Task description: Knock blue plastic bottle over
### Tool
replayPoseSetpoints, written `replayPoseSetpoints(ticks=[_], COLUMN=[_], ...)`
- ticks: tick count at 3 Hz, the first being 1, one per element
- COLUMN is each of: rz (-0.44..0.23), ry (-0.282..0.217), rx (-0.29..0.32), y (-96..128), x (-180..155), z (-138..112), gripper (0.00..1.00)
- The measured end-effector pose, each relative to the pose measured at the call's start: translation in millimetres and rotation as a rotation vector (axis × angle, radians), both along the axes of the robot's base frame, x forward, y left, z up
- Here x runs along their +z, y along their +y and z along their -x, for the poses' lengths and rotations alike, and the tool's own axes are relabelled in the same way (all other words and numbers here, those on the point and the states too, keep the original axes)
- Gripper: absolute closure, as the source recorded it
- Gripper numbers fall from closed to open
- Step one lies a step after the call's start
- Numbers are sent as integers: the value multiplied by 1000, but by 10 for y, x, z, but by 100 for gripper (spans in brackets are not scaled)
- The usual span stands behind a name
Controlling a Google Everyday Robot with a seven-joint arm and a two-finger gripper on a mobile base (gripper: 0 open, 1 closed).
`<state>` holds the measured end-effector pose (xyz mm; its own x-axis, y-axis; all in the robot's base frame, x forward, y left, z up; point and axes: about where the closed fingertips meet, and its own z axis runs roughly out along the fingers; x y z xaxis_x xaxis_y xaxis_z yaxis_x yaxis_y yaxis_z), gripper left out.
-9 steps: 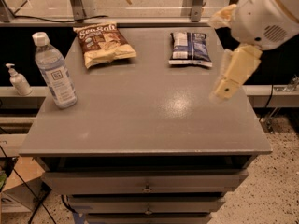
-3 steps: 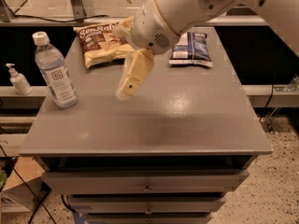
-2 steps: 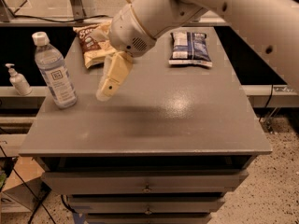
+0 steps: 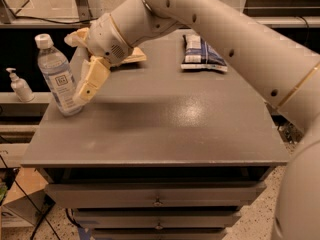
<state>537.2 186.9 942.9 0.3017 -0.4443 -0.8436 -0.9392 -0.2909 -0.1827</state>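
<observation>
Our pincer [image 4: 85,91] hangs low at the left side of the worktop [image 4: 170,134], its cream tip pressed up against, or just beside, the right flank of the blue plastic bottle [image 4: 54,76] at about label height. We cannot tell whether contact is made. The pincer is released, and nothing shows as carried in it. We judge the sideways approach deliberate: a knock needs no grasp, only a push against the body of the bottle.

The bottle stands on its base near the worktop's left edge, white cap on, not yet toppled. The arm [image 4: 235,39] reaches across from the right, so a push in that line would tip the bottle leftward, toward the edge, and it may roll off.

Behind the wrist lies a brown snack bag [image 4: 131,57], mostly hidden. A blue-and-white snack bag [image 4: 202,51] lies well apart at the back right. A small white pump dispenser [image 4: 20,86] sits off the worktop on a ledge to the left.
</observation>
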Motion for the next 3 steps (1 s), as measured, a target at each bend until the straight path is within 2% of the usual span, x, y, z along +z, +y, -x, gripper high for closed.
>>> replayPoseSetpoints(ticks=[1,2,3], rz=[-65,-109,-124], ry=[15,22,36], rx=[62,94,108], y=[320,563,688], x=[-33,-40,-51], z=[-107,-221,-240], gripper=[0,18,41])
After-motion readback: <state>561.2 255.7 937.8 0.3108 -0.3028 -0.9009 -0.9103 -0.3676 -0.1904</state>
